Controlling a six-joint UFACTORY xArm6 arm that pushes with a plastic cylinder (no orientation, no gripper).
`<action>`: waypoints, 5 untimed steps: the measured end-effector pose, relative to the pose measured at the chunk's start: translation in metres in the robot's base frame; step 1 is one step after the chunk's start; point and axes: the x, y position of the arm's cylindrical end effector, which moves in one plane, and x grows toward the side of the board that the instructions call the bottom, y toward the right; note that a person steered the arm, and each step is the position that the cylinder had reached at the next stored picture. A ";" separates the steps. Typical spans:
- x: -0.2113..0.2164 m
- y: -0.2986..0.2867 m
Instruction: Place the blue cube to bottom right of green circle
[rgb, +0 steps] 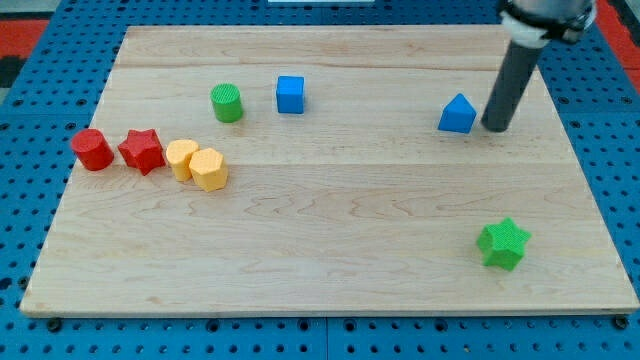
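**Blue cube sits far from my tip, beside the green circle**

The blue cube (290, 94) lies near the view's top, left of centre, on the wooden board (330, 250). It stands just to the view's right of the green circle (227, 102), apart from it and slightly higher in the view.

My tip (495, 127) is well away from the cube, over toward the view's upper right. It is a bare rod end with nothing to open or close, and it holds nothing. It rests just to the view's right of a blue block with a peaked top (457, 115); the two do not touch. That blue block lies between my tip and the cube, with a wide stretch of board between it and the cube.

At the view's left a row of four runs rightward and slightly downward: a red cylinder (92, 149), a red star (141, 151), a yellow block with a rounded top (181, 158) and a yellow hexagon (209, 169), the two yellow ones touching. A green star (502, 243) lies at the view's lower right, below my tip and well apart from it.
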 end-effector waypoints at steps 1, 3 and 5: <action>-0.033 -0.021; 0.061 -0.047; 0.087 -0.053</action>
